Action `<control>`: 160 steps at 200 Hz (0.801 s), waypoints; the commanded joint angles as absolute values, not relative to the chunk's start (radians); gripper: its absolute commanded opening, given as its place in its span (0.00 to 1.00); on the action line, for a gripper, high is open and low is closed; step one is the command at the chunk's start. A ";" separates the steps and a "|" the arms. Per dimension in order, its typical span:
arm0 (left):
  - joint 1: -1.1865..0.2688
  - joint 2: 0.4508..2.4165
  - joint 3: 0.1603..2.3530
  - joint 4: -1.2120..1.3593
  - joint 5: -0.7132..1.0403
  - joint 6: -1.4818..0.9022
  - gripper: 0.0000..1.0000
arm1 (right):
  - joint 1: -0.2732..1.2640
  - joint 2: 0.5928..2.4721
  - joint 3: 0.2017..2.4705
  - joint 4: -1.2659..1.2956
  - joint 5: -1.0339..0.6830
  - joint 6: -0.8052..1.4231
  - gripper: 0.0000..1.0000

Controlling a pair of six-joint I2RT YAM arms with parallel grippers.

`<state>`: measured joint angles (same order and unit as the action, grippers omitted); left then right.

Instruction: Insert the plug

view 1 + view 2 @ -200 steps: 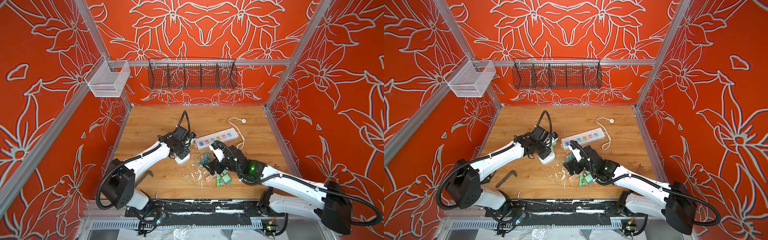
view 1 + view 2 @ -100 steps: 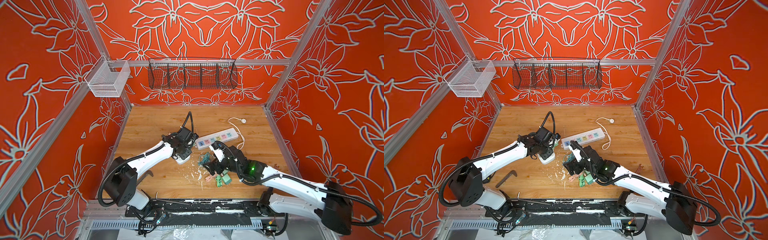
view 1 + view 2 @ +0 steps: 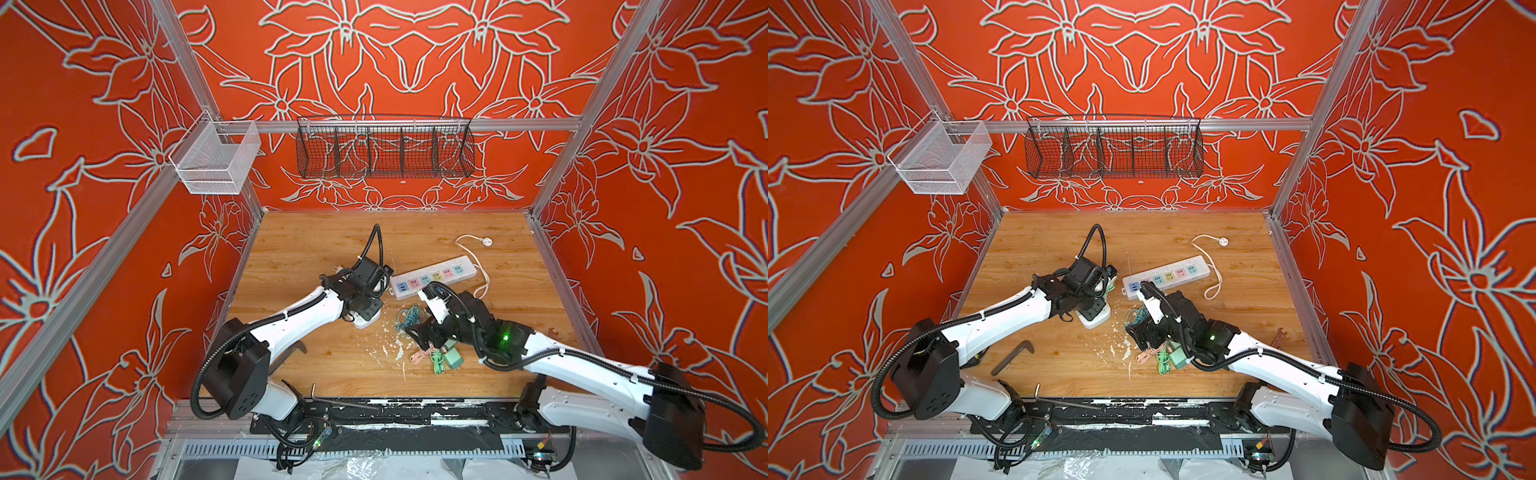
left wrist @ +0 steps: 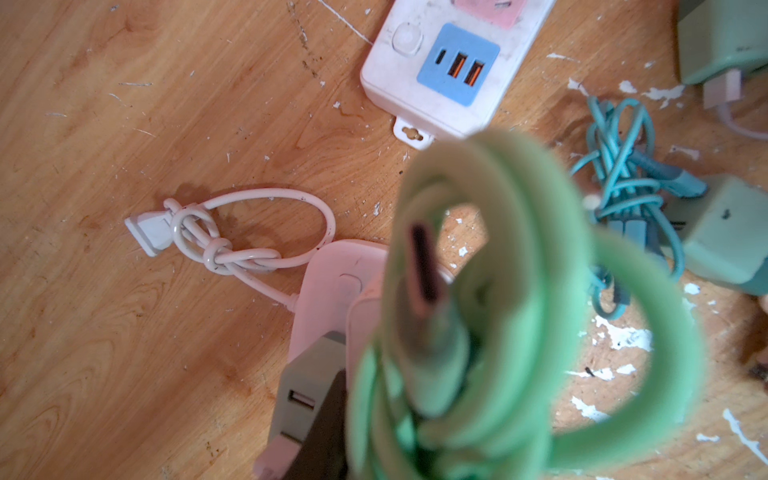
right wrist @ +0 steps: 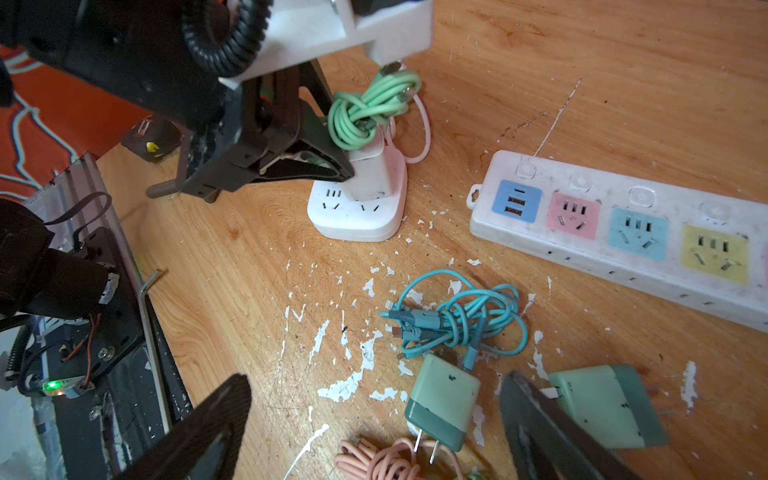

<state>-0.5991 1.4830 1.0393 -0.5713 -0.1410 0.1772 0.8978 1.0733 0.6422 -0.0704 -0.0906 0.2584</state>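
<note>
Left end effector clamps white adapter at socket block; right end effector gapes empty, so unbraced block may skid.

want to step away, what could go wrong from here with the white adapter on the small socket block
The left gripper, jaws shut on the white adapter, holds it on the small socket block, which lies loose; an off-centre push might slide or tip it, and the open right gripper is near a green charger, not bracing it. The green cable coil fills the left wrist view, so alignment may be misjudged.
</note>
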 commanded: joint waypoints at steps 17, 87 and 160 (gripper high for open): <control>-0.588 1.556 1.000 -0.638 -0.187 0.149 0.00 | 0.893 1.058 0.634 -0.058 -0.109 0.255 0.96; -0.574 1.518 0.994 -0.552 -0.189 0.273 0.00 | 0.893 1.056 0.616 -0.018 -0.120 0.244 0.96; -0.569 1.533 1.012 -0.554 -0.203 0.286 0.00 | 0.893 1.062 0.614 -0.012 -0.127 0.244 0.96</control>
<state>-0.5812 1.5085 1.0210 -0.4999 -0.1864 0.2737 0.8978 1.0657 0.6205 -0.0349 -0.1150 0.2470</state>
